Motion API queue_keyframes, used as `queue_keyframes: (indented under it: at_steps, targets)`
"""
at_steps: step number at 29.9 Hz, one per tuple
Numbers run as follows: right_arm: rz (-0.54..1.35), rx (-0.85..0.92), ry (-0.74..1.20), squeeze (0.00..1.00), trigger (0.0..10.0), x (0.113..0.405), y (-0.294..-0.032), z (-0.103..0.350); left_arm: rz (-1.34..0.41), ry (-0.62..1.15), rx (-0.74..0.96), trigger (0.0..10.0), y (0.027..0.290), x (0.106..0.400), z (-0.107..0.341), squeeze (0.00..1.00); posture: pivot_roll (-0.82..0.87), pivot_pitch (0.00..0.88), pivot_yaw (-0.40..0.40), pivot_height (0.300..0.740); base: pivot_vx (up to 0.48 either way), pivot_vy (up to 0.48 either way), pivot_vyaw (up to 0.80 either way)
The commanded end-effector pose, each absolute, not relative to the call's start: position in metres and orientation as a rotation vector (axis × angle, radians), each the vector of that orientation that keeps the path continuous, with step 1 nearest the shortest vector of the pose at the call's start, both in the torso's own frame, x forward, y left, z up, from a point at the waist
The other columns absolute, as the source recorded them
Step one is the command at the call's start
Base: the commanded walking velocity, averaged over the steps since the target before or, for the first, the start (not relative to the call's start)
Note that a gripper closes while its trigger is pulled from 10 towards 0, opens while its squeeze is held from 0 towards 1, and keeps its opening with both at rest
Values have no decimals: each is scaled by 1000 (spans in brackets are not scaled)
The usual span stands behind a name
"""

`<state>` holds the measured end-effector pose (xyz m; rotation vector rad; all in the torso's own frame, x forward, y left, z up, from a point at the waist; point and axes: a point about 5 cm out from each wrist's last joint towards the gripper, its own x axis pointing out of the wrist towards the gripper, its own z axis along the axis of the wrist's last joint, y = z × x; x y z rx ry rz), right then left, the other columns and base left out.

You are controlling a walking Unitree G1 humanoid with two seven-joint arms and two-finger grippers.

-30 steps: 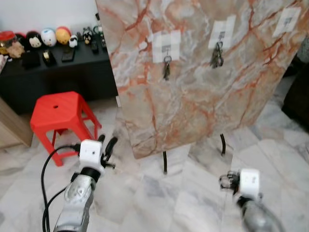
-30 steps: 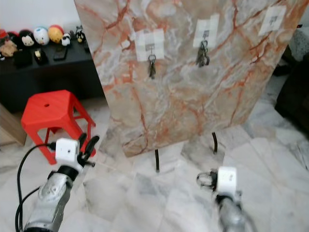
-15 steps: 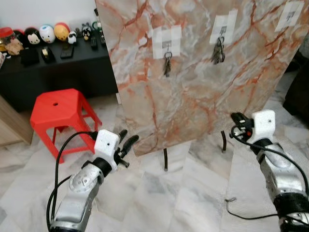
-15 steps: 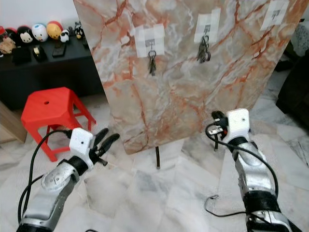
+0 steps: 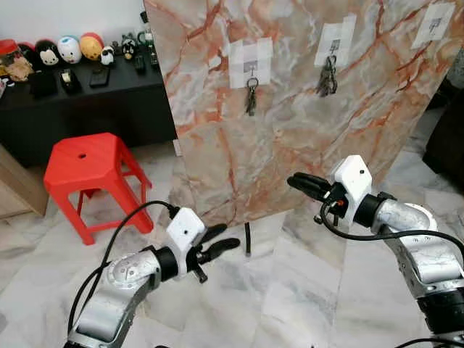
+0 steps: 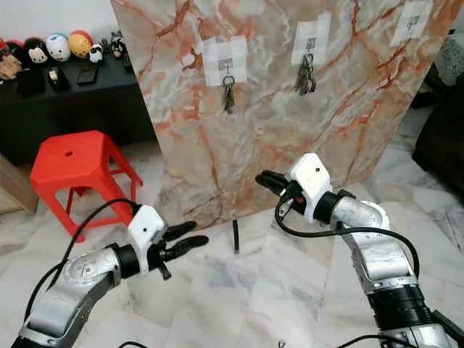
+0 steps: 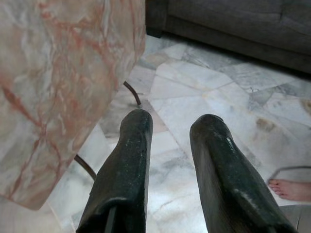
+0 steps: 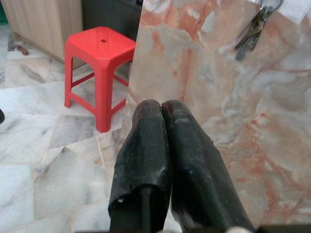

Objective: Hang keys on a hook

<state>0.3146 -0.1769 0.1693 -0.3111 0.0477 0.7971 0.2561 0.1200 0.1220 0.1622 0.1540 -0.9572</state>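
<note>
From the head we see two metal key bunches [image 5: 251, 97] hanging lengthwise down from taped hooks [image 5: 249, 69] on the veined pink marble slab [image 5: 290, 138]. Our left wrist shows the left gripper [image 7: 167, 145] spread over glossy marble floor [image 7: 204, 87]. Our right wrist shows the right gripper [image 8: 163, 114] pressed together, empty, facing the slab.

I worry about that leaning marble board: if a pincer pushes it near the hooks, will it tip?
The marble board probably gives a little: it stands tilted on thin dark legs. It looks heavy, so a light touch likely won't topple it. The hanging key bunches would likely swing and jingle, being loose on their hooks.
</note>
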Motion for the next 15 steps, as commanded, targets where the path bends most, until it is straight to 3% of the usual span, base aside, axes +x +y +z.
queue_keyframes:
  at_steps: [1, 15]
  targets:
    - [829, -306, 27, 0, 10000, 314, -168, 177, -1004, 126, 158, 10000, 112, 256, 131, 0, -80, 50, -33, 740, 0, 0, 0]
    - [881, -240, -31, 0, 10000, 326, -137, 186, -1039, 52, 180, 10000, 91, 274, 142, 0, -68, 0, -32, 740, 0, 0, 0]
